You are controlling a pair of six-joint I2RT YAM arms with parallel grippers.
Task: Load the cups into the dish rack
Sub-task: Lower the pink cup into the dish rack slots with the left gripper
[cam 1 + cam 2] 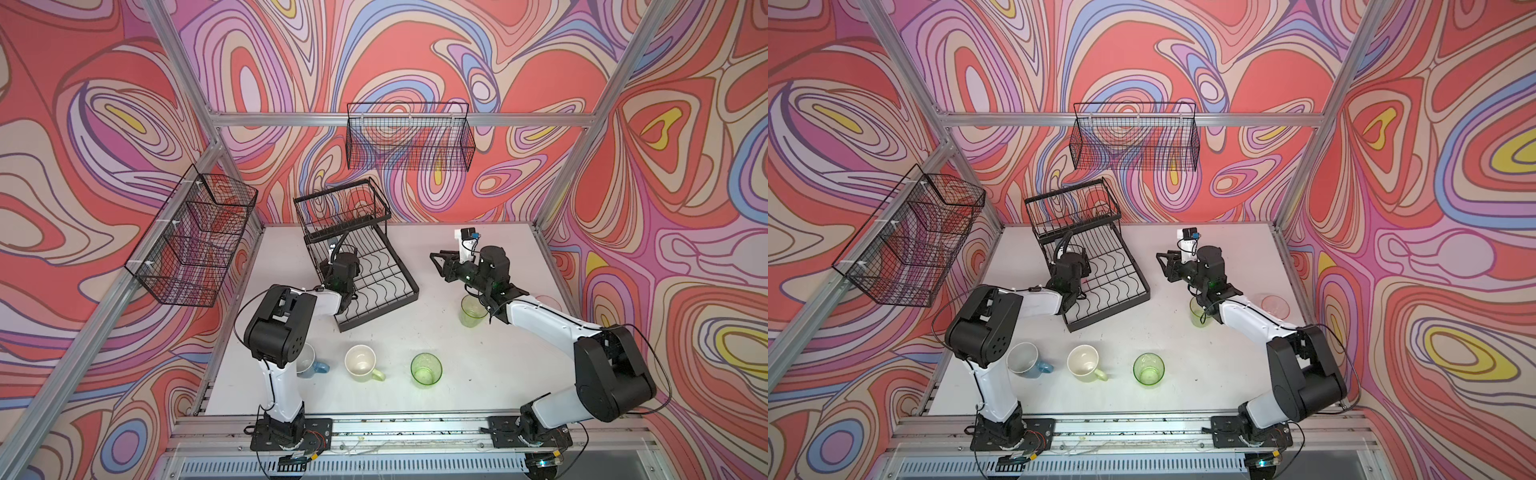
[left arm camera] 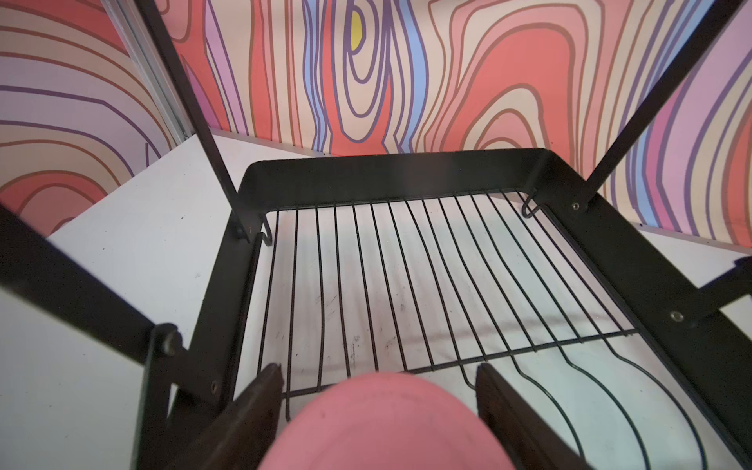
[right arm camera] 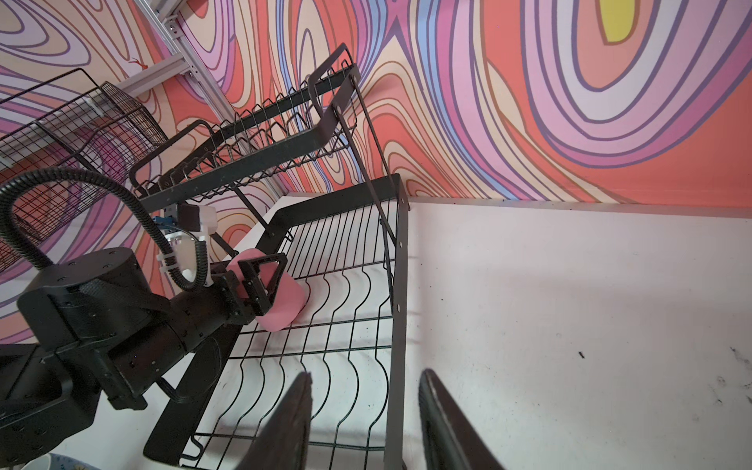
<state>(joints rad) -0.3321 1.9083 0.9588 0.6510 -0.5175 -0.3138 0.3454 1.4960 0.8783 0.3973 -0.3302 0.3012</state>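
Note:
In the left wrist view the opaque pink tumbler (image 2: 386, 423) fills the space between the fingers of my left gripper (image 2: 378, 368), which is shut on it low over the dish rack's (image 2: 386, 171) lower tray, beneath the upper basket. The right wrist view shows that tumbler (image 3: 285, 305) touching the tray wires. My right gripper (image 1: 438, 264) hangs open and empty above the table just right of the dish rack (image 1: 413, 291). A blue mug (image 1: 309, 361), a yellow-green mug (image 1: 361, 363) and a green tumbler (image 1: 426, 370) stand along the front. A second green tumbler (image 1: 471, 311) stands by the right forearm.
A clear pink tumbler (image 1: 1275, 307) stands at the table's right edge behind the right arm. Fine-mesh black baskets hang on the back wall (image 1: 409, 137) and the left wall (image 1: 195, 237). Aluminium frame posts stand at the table's corners.

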